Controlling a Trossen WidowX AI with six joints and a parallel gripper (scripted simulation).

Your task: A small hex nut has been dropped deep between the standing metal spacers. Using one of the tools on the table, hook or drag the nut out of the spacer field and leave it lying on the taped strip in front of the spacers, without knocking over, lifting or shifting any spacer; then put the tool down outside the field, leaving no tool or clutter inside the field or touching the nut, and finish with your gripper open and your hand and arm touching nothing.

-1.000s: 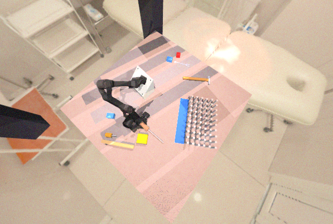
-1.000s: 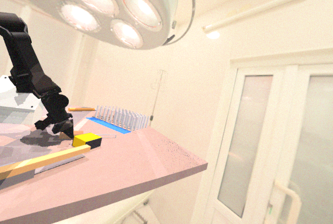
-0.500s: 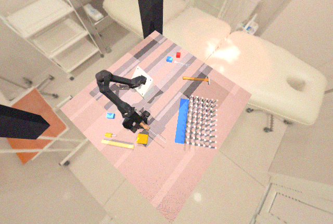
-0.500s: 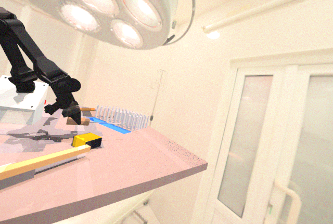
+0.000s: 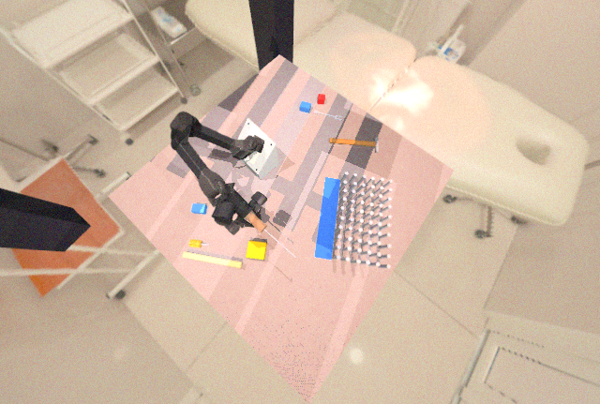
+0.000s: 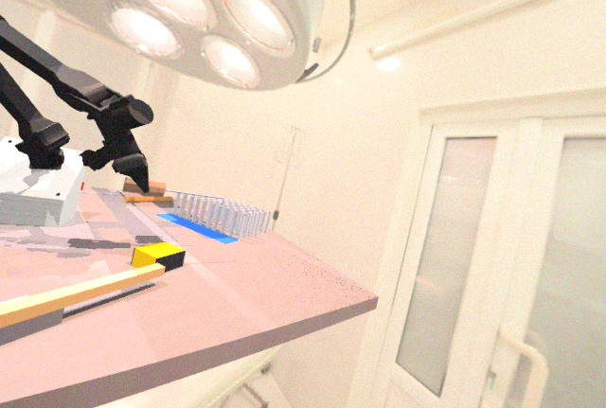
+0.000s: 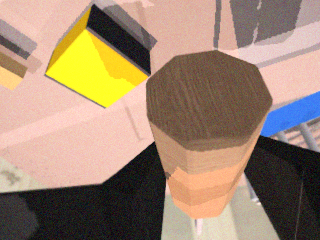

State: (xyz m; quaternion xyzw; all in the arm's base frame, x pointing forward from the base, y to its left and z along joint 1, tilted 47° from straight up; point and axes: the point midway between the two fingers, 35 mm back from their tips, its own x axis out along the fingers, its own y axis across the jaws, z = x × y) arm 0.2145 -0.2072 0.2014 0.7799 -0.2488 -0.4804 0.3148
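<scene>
My gripper (image 5: 253,219) (image 6: 146,189) (image 7: 198,144) is shut on the wooden handle (image 5: 256,223) (image 6: 157,188) (image 7: 210,110) of a tool with a long thin metal shaft (image 5: 280,243). The tool is up off the table, its shaft pointing away from the arm; the shape of its tip is too small to tell. The blue taped strip (image 5: 327,217) (image 6: 200,228) (image 7: 294,114) lies in front of several standing metal spacers (image 5: 388,266) (image 6: 240,223). The spacers appear upright. The shaft end is short of the strip in the top view. The nut cannot be made out.
A yellow block (image 5: 256,249) (image 6: 156,253) (image 7: 95,70) is below the gripper, near a long yellow bar (image 5: 212,260) (image 6: 82,293) and a small yellow-handled tool (image 5: 195,243). A hammer (image 5: 353,142) lies beyond the spacers. Blue blocks (image 5: 198,208) (image 5: 305,107) and a red block (image 5: 321,98) also stand about.
</scene>
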